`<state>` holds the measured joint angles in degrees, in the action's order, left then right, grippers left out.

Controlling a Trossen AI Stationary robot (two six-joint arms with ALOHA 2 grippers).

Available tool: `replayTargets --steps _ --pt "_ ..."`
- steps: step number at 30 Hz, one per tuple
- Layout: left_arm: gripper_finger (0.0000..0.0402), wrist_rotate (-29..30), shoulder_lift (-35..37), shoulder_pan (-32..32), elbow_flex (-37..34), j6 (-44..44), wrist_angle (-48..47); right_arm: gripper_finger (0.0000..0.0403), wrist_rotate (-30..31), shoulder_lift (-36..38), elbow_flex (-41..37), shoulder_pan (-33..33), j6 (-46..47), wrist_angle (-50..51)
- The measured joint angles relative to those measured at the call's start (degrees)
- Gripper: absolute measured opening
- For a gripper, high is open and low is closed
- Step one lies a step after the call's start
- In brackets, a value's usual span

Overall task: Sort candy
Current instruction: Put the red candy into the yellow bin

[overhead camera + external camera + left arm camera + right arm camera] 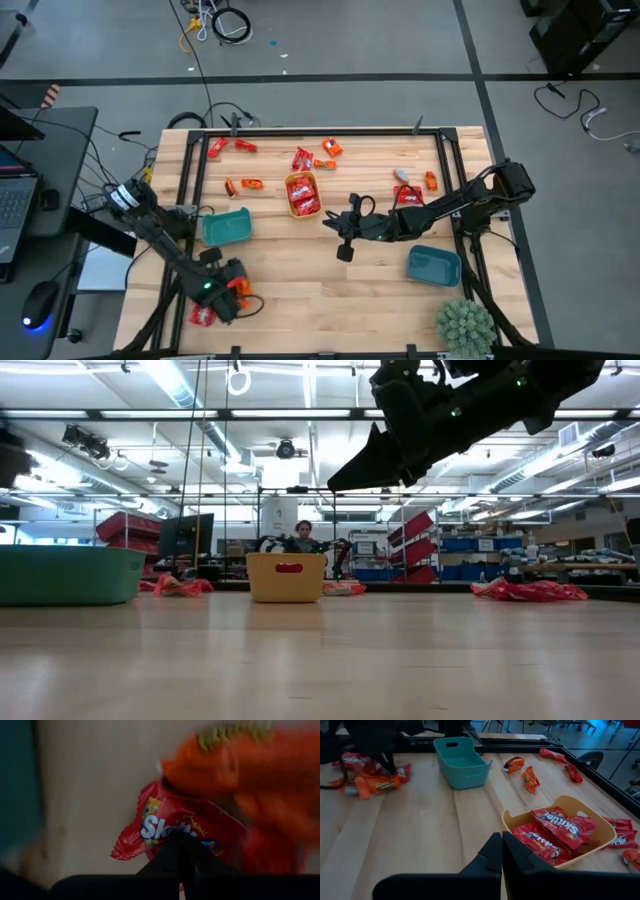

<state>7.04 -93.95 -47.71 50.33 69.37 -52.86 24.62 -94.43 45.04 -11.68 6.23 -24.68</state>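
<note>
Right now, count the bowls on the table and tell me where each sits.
3: a teal bowl at the left, a yellow bowl holding red candy in the middle, a blue bowl at the right near the plant.

Bare wood mid-table; yellow bowl [302,194], teal bowl [227,226], scattered candy [249,185] crowd far half.

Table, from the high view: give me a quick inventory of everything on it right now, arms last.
Yellow bowl: one, table centre, holding red candy.
Teal bowl: one, left of centre, looks empty.
Blue bowl: one, right front.
Loose candy: red and orange, scattered along the far side; a pile at the left front corner.
Plant: one, green, right front corner.
Left gripper: shut, at the corner pile.
Right gripper: shut, raised mid-table.
</note>
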Motion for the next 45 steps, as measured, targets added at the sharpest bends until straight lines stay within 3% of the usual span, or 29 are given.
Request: replayTargets --steps 5,9,16,20,32,36,45 --pt "0.0000 3.94 0.81 7.85 0.36 -11.02 0.74 0.0000 -0.02 0.00 0.00 0.00 -0.38 0.09" --pt "0.0000 4.53 5.35 11.29 0.24 -14.97 2.98 0.0003 -0.07 0.00 0.00 0.00 -0.30 0.82" --pt "0.0000 5.31 15.50 13.16 -4.09 -12.24 9.23 0.0018 -0.21 -0.04 0.00 0.00 0.21 1.29" --pt "0.0005 4.91 16.79 13.53 -5.93 -11.44 9.77 0.0031 -0.24 -0.04 0.00 0.02 0.71 1.28" --pt "0.0112 3.59 16.66 14.00 -9.65 -15.20 10.59 0.0059 -0.26 -0.04 0.00 0.02 1.28 1.29" --pt "0.0146 3.78 16.65 14.08 -12.60 -15.20 15.13 0.0060 -0.26 -0.04 0.00 0.02 1.30 1.28" --pt "0.0157 5.16 16.84 17.13 -16.92 -17.48 20.71 0.0059 -0.26 -0.04 0.00 0.02 1.31 1.28"
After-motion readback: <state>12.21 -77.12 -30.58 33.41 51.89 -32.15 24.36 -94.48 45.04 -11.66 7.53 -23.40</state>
